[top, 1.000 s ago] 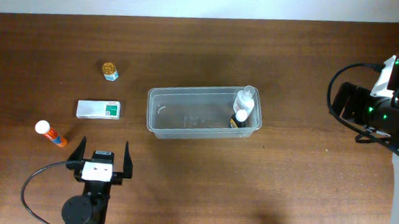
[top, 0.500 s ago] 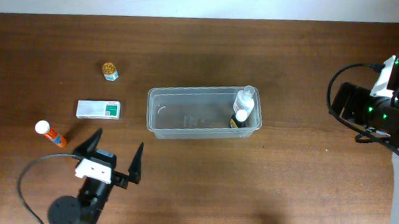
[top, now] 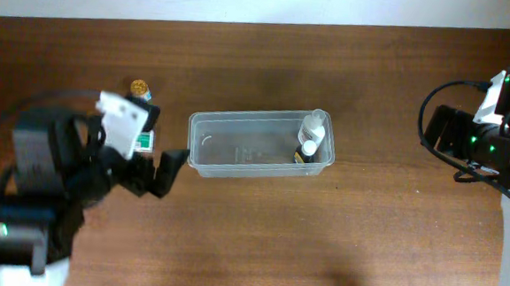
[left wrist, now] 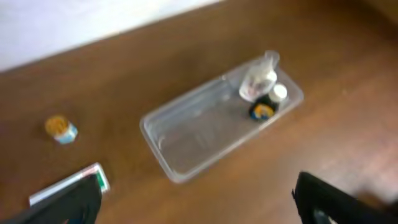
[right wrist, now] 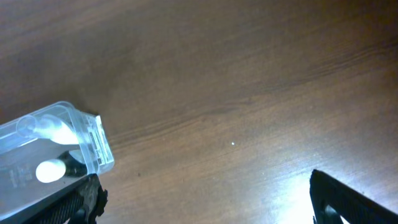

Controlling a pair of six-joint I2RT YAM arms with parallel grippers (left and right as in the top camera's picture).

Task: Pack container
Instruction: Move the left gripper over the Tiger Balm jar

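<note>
The clear container (top: 260,146) lies mid-table, long side left to right. At its right end lie a clear bottle (top: 313,127) and a small white-capped bottle (top: 307,149). My left gripper (top: 155,148) hangs open and empty above the table, just left of the container's left end. In the left wrist view the container (left wrist: 217,121) is ahead of the open left gripper (left wrist: 199,211). My right gripper (right wrist: 205,205) is open and empty over bare wood, with the container's right end (right wrist: 56,149) at the lower left of its view.
A gold-lidded jar (top: 139,89) stands at the back left. A white and green box (top: 146,139) is partly hidden under my left arm. The right arm (top: 481,139) stays at the table's right edge. White wall runs along the far edge.
My left arm has lifted from the front edge and swung up toward the box and the container's left end, covering the orange tube. The right arm has not moved.
</note>
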